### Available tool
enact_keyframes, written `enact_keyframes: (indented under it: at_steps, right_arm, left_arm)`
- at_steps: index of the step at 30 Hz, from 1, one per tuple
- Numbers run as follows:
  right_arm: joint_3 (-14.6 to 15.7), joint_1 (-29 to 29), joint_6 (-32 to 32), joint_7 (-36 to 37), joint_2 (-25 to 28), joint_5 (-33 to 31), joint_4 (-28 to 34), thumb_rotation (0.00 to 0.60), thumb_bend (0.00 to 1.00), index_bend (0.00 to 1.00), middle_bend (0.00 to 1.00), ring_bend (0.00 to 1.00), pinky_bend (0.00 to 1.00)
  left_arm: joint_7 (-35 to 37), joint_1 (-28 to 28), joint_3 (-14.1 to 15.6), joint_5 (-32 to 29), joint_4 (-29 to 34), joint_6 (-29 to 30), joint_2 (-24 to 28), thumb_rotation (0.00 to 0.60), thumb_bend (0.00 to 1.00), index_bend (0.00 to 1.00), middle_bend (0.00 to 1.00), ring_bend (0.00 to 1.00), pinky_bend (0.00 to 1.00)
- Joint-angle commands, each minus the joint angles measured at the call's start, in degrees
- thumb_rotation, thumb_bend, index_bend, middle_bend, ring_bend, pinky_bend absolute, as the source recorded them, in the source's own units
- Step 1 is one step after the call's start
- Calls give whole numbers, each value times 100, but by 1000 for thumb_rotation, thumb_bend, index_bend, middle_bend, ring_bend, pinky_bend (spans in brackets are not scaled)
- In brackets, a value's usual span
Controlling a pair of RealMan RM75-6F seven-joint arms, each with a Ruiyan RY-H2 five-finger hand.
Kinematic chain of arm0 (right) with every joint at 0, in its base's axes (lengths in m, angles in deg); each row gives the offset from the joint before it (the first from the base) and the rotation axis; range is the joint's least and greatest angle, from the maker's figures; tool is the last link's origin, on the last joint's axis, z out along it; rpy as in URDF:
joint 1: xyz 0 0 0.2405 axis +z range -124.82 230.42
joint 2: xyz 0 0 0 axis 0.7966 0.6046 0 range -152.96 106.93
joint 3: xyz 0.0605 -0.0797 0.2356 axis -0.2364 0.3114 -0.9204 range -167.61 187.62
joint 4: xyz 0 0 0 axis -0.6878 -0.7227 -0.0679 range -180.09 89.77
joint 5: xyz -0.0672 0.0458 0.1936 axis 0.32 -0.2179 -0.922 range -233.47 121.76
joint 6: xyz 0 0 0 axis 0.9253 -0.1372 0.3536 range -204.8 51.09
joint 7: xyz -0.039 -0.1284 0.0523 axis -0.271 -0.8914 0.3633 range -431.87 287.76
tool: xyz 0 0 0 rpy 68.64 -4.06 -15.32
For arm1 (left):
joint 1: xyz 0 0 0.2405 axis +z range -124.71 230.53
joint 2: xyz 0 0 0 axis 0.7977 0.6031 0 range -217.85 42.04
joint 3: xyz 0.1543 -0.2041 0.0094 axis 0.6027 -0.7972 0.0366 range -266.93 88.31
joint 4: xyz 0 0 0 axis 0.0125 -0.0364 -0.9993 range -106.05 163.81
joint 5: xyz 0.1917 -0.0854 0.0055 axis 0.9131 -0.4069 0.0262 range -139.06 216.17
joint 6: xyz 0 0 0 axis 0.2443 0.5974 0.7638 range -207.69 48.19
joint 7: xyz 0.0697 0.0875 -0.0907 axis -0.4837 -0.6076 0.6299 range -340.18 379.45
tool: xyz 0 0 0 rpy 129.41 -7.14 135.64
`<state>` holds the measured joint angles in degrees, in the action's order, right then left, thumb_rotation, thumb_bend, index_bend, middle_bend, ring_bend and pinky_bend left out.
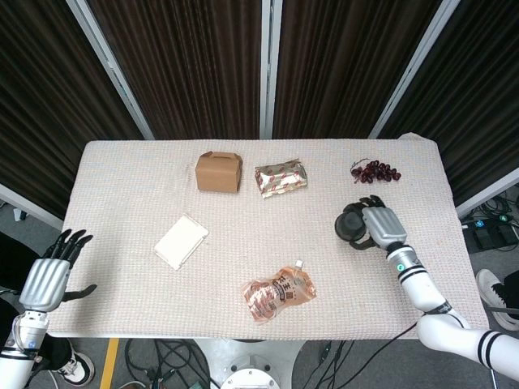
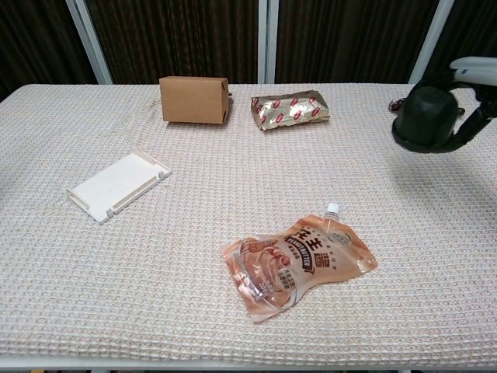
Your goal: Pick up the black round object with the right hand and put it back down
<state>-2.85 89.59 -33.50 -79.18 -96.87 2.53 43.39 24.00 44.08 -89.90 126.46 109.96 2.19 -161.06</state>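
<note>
The black round object (image 1: pixel 349 226) is at the right side of the table, in front of the grapes (image 1: pixel 375 171). My right hand (image 1: pixel 383 228) grips it from its right side, fingers wrapped around it. In the chest view the black object (image 2: pixel 424 116) shows at the far right with the right hand (image 2: pixel 475 74) behind it, partly cut off by the frame edge. It is lifted off the cloth. My left hand (image 1: pixel 45 279) hangs open off the table's front left corner, holding nothing.
A brown cardboard box (image 1: pixel 218 172) and a foil snack packet (image 1: pixel 281 177) lie at the back middle. A white flat tray (image 1: pixel 181 241) sits at the left, and an orange spouted pouch (image 1: pixel 280 293) lies near the front edge. The table's right edge (image 1: pixel 462 243) is close to my right arm.
</note>
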Motion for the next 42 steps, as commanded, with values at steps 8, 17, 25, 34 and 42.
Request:
enact_keyframes:
  at_steps: [8,17,25,34,42]
  right_arm:
    - [160,132,548,-304,-405,143,205,600,195,377,453,101,0]
    - [389,273,384,-218,-886,591,170,600,197,388,454,100,0]
    - [277,-69,1104,-94,-599,608,8,600,197,390,452,101,0]
    - [494,204,443,117,-1050,920,22,600,198,391,458,101,0]
    - [314,-34,852,179,-791,568,-362,600,199,393,456,101,0]
  left_arm:
    - [147,5,-22,-19,-112,11,12,600,24,133,67,0,221]
    - [108,37,-15,-5,-129,72,-6,600,24,133,67,0,221]
    - [129,14,-32,-59,-131,-7,5,600,24,133,67,0,221]
    - [-30,55,-4,-25,-34,64,54,600,23,133,67,0,221]
    - [37,49,-9,-113,-90,-46,36,600,23,133,67,0,221]
